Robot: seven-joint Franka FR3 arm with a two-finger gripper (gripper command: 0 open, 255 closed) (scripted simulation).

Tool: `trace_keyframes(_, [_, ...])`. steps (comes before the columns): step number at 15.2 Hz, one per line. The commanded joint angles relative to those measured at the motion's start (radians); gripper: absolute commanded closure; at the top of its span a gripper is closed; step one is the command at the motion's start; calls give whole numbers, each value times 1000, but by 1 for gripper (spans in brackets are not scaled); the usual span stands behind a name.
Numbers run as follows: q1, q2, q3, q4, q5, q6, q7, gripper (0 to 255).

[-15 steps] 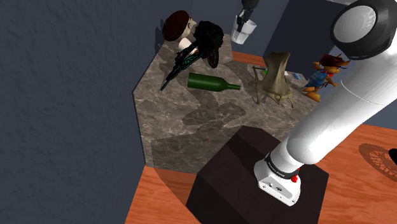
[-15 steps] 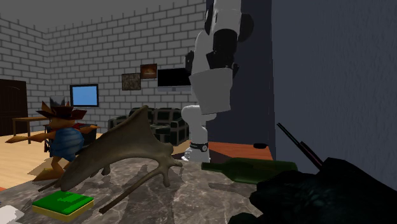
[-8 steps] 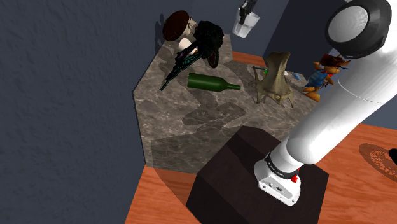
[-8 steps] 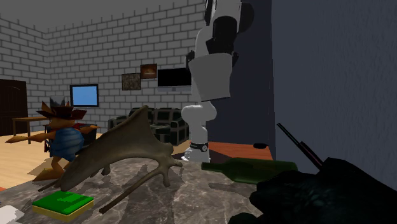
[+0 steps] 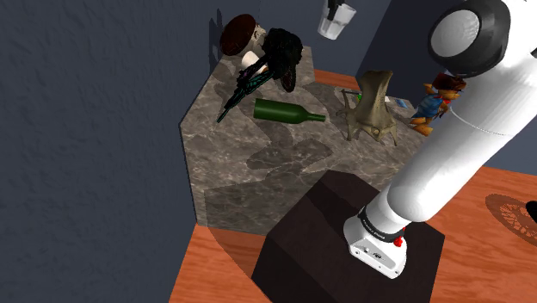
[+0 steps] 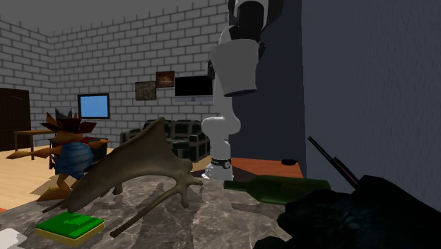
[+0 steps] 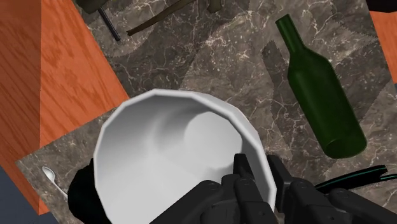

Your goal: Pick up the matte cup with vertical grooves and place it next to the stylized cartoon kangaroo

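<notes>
As seen along the fingers, gripper (image 7: 261,175): closed on the wall of the cup, one black finger (image 7: 243,167) inside the rim and the other outside it.
Cup (image 7: 172,153): plain white, faceted, its mouth turned to the wrist camera. It is held off the counter; in the shoulder view it (image 5: 336,23) hangs at the upper edge, up and to the left of the kangaroo and well apart from it.
Arm (image 5: 456,146): white, raised from the dark box stand (image 5: 327,232).
Counter (image 5: 258,163): grey-brown veined stone, angular in outline.
Bottle (image 5: 288,112): dark green, laid on its side near the counter's middle.
Antler piece (image 6: 134,166): tan, branching, set between bottle and kangaroo.
Kangaroo (image 5: 435,99): orange cartoon figure in blue, stood at the counter's edge on the shoulder view's right.
Green block (image 6: 69,225): flat, lying near the antler piece.
Floor (image 5: 215,267): orange wood.
Room: a dark blue wall (image 5: 86,103) is seen beside the counter; grey brick walls (image 6: 106,49) carry two small pictures and two screens, with a dark sofa (image 6: 166,138) below.
Hard to make out: a black mass (image 5: 280,56) and a brown round thing (image 5: 238,33) at the far corner cannot be identified. The gripper (image 5: 334,7) is cut off by the shoulder view's upper edge.
</notes>
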State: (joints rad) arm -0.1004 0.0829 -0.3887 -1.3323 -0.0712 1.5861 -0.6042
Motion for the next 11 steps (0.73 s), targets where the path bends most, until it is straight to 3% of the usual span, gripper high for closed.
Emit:
trace_keyframes(1, [-3, 13, -2, 45, 6, -33, -6, 255])
trace_keyframes(4, [-9, 35, -5, 105, 16, -72, -15, 255])
trace_keyframes(11, [-37, -185, -36, -146, -59, -15, -86, 255])
